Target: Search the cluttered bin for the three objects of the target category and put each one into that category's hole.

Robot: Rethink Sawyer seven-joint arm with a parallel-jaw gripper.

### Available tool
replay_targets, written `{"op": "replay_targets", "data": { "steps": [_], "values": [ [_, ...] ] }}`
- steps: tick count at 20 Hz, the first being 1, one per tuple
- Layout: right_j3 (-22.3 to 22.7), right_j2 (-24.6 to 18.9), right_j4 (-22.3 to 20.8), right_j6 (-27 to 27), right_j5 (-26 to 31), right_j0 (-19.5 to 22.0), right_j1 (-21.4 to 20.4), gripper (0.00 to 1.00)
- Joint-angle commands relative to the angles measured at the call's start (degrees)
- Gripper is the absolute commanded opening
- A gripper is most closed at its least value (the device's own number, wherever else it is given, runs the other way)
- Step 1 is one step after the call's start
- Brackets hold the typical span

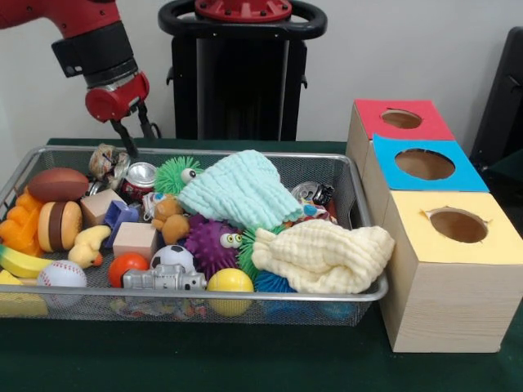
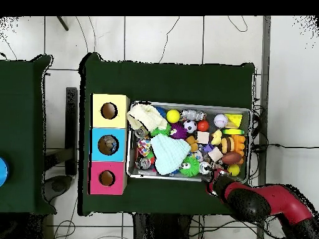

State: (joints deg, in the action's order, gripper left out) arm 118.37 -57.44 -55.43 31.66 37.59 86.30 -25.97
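Two cloths (image 1: 243, 189) hide much of the bin (image 1: 369, 287).

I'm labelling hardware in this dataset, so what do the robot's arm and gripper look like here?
The arm has glossy red shells joined by a black cylindrical band, ending in a rounded red wrist housing. From it hang the gripper's two thin dark fingers, with a short dark cable looping beside them. From overhead, the arm again shows red casing with a bulky black joint. No markings are legible.
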Motion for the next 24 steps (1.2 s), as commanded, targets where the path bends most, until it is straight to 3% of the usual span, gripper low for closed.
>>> {"op": "replay_targets", "data": {
  "steps": [1,5,12,17,19,20,24],
  "values": [
    [-2.38,0.09,6.91,-14.86,11.71,1.05,2.79,1.00],
    [-2.45,0.01,7.73,-14.28,11.85,0.98,2.87,1.00],
    [-0.97,-2.65,13.53,-11.13,12.71,2.38,4.67,1.00],
    [-1.64,-3.48,12.74,-12.03,10.20,2.76,6.43,1.00],
    [-1.38,-5.91,13.14,-12.61,8.03,3.72,7.77,1.00],
    [-3.55,-6.55,14.01,-16.52,9.66,6.98,8.92,1.00],
    [-3.01,-9.15,13.74,-14.97,7.52,8.04,10.07,1.00]
  ]
}}
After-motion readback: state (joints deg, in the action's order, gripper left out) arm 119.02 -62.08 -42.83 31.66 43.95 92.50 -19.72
